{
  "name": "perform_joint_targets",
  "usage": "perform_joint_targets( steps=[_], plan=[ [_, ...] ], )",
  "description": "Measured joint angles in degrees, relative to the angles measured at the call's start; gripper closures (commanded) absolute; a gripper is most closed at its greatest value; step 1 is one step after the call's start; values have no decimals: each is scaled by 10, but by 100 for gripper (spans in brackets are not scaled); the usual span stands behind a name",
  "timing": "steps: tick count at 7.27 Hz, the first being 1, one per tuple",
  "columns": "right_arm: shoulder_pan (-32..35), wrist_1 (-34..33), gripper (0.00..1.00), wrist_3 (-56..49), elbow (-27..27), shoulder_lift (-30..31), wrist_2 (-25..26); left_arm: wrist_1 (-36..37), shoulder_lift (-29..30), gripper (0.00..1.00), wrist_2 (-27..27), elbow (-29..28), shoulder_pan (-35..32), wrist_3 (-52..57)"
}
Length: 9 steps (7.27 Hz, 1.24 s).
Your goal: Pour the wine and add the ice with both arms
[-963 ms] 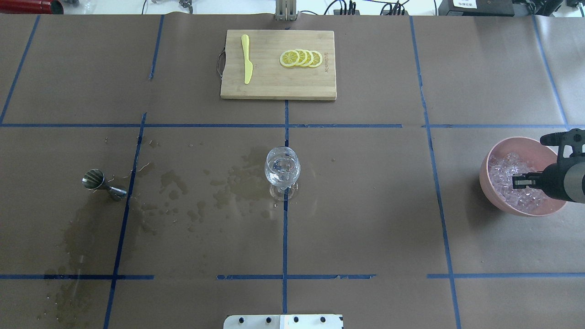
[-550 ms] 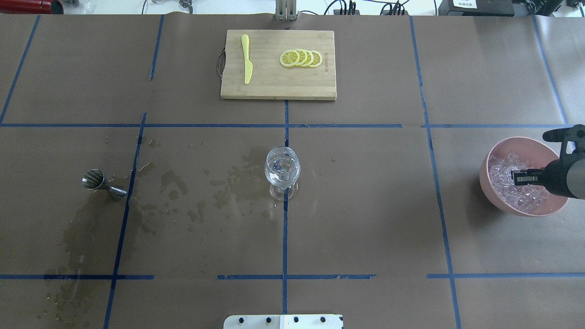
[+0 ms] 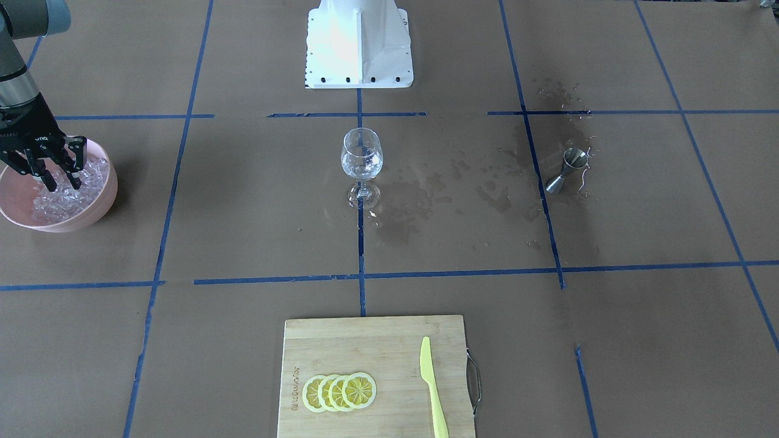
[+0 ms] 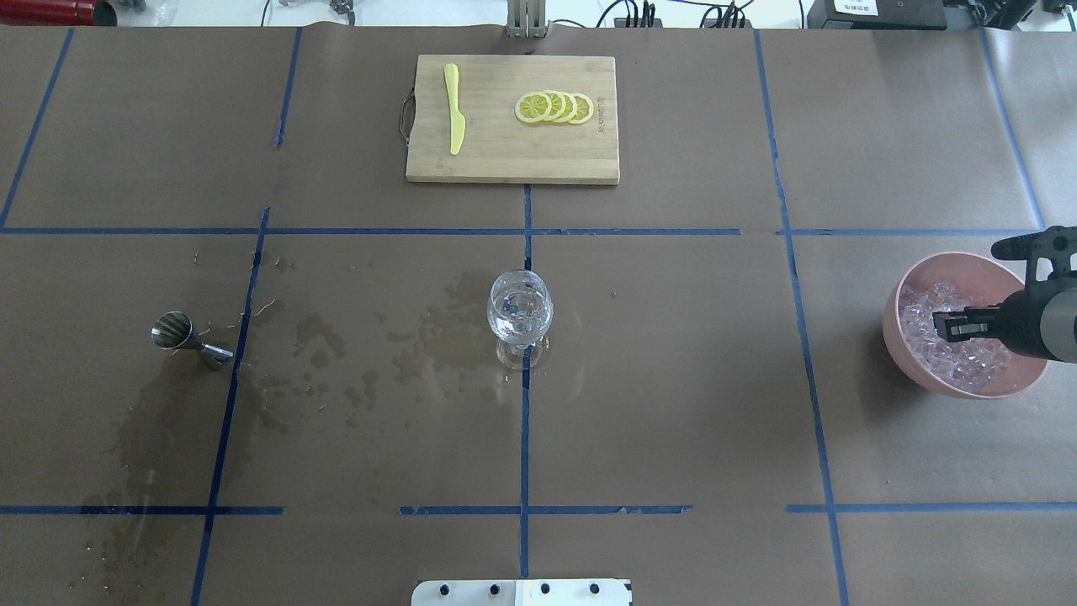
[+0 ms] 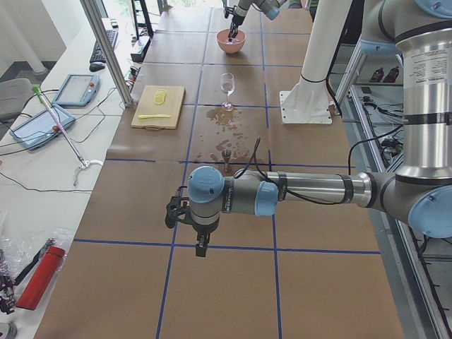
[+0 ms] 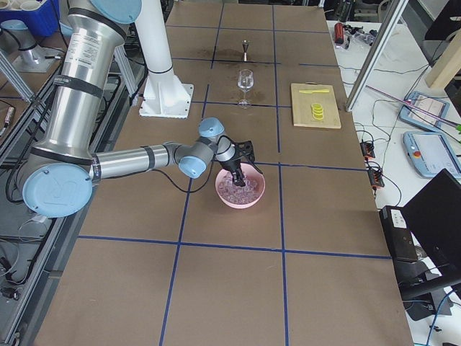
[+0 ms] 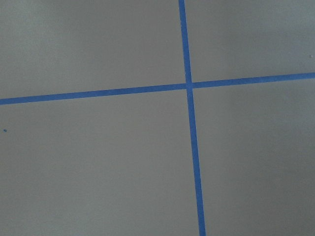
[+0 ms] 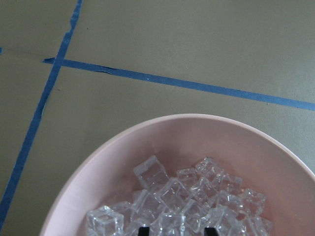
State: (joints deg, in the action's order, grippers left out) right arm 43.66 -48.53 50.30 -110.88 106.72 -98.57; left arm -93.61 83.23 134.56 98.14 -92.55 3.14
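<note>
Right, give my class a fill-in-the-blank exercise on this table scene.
1. The open right gripper reaches down into a pink bowl of ____.
2. The lemon slices and a yellow knife lie on the wooden ____.
3. The wine glass stands ____ on its foot.
Missing: ice; cutting board; upright.

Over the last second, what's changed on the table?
The right arm edged slightly away from the robot and toward the table's middle, above the ice in the pink bowl; its jaws stand open. The wine glass, jigger and cutting board stayed put.
</note>
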Motion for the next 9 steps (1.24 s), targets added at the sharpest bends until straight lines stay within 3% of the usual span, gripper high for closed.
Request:
perform_joint_targets(
  steps=[9],
  plan=[
    [0,0,53,-22,17,-11,4,0,0,0,0,-1,0,0]
  ],
)
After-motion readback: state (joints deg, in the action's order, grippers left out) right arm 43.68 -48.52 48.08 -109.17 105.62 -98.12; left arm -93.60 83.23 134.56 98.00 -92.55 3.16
